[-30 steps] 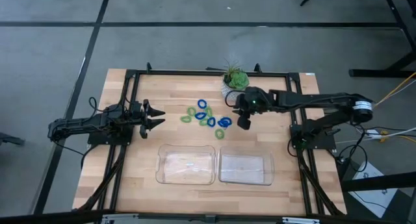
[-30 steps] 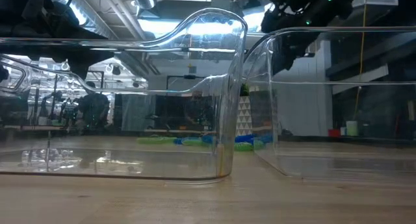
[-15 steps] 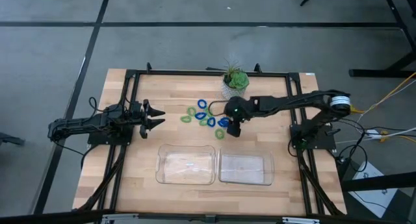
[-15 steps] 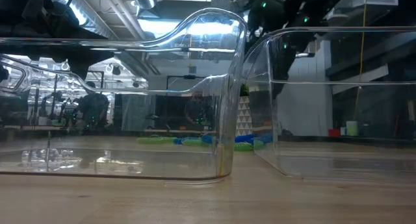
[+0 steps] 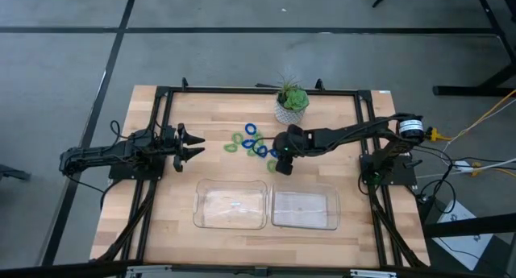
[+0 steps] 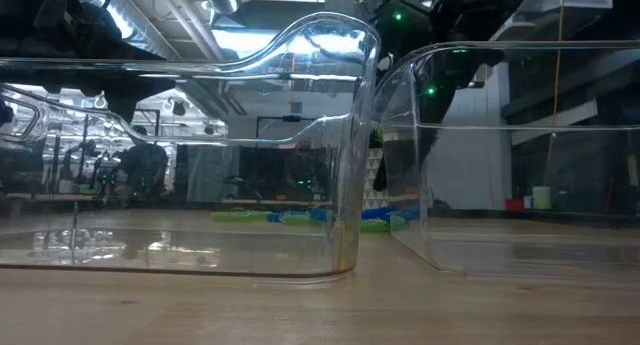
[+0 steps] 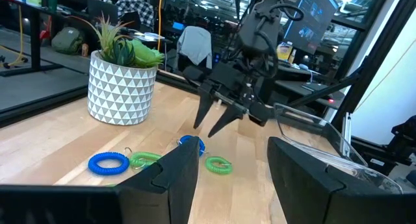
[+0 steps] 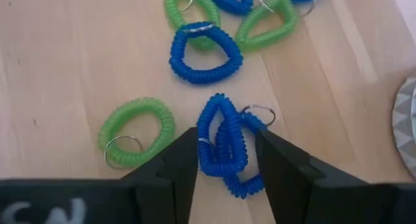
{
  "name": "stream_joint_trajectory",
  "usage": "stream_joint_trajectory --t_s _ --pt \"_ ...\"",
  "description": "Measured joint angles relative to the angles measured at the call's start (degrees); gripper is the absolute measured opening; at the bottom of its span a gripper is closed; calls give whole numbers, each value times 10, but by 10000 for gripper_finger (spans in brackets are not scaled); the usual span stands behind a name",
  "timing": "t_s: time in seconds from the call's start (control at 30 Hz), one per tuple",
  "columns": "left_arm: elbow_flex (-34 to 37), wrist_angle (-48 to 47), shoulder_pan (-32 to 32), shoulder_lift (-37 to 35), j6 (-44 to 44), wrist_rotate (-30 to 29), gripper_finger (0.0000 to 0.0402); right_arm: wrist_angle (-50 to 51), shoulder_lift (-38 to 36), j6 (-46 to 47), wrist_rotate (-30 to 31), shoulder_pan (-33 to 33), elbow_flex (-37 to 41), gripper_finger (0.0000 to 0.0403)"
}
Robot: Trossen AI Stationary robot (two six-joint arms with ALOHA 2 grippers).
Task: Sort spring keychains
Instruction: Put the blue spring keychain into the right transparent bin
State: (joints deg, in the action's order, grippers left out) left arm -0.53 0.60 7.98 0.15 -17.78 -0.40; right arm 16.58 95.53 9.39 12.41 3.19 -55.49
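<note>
Wooden tabletop carries springy, light spring keychains; the right gripper, jaws apart, straddles a blue coil, best pinched across its soft loop.

A pale wooden table with a black frame stands on grey floor. A green potted plant in a white triangle-patterned pot sits near the far edge. Two clear trays lie side by side, almost touching, near the near edge.
</note>
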Motion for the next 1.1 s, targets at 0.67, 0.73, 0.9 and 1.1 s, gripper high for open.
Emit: stream_joint_trajectory --t_s 0.67,0.73,0.9,1.1 --pt "0 0 0 0 0 0 178 -29 52 -36 -55 45 6 109" --pt "0 0 0 0 0 0 178 -26 52 -35 -70 45 6 83" --pt "0 0 0 0 0 0 178 -19 51 -34 -106 45 6 18" --pt "0 0 0 0 0 0 178 -17 51 -31 -107 46 6 32"
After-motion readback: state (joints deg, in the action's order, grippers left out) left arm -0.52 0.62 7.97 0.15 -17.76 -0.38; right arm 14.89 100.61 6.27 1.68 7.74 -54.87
